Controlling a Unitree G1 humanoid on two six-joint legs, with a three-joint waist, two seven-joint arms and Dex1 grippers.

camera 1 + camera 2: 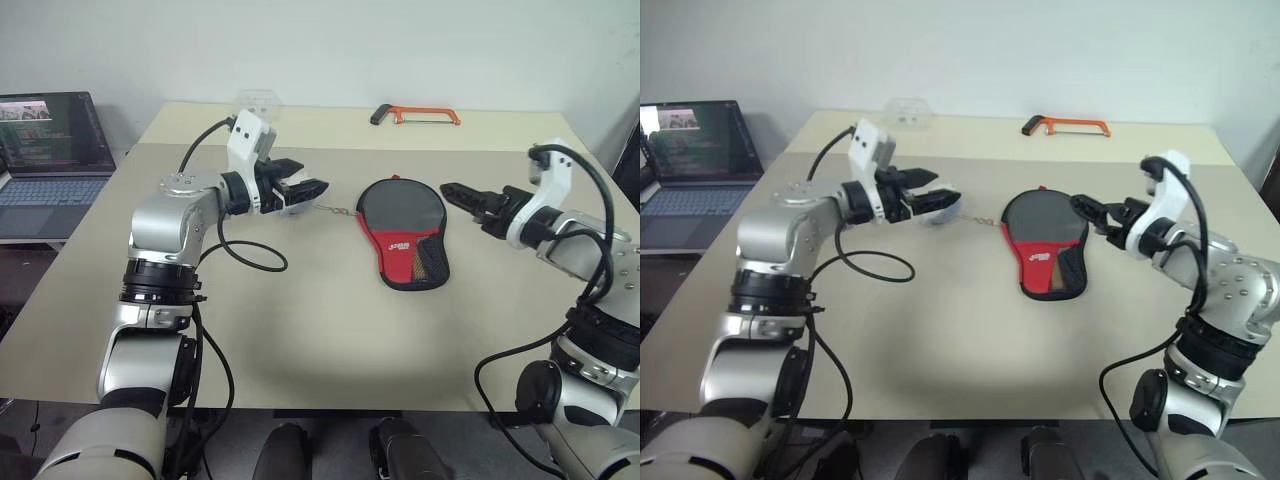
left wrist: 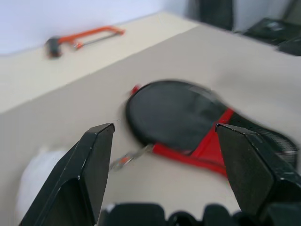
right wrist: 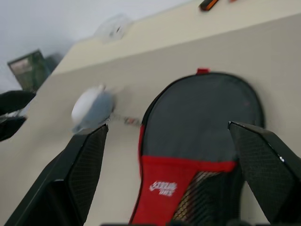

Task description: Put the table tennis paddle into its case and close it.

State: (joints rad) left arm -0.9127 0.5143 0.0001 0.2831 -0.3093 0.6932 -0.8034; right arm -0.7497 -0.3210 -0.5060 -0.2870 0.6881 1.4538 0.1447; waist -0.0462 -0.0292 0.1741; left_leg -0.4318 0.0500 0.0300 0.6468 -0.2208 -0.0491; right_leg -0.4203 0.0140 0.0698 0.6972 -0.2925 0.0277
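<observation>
The case (image 1: 403, 232) lies flat in the middle of the table, round black part away from me, red logo panel and mesh pocket toward me. From its left edge a thin chain (image 1: 336, 211) runs to a small white charm (image 3: 91, 109) on the table. The table tennis paddle is hidden from view. My left gripper (image 1: 306, 190) hovers open just left of the case, over the charm, with nothing between its fingers (image 2: 96, 155). At the case's upper right edge, my right gripper (image 1: 452, 192) stands open and empty, pointing at the black part.
An orange-framed hacksaw (image 1: 417, 114) lies at the table's far edge. A clear plastic box (image 1: 258, 100) stands at the back left. An open laptop (image 1: 50, 150) sits on a lower surface to the left. The table's near half (image 1: 330, 350) is bare.
</observation>
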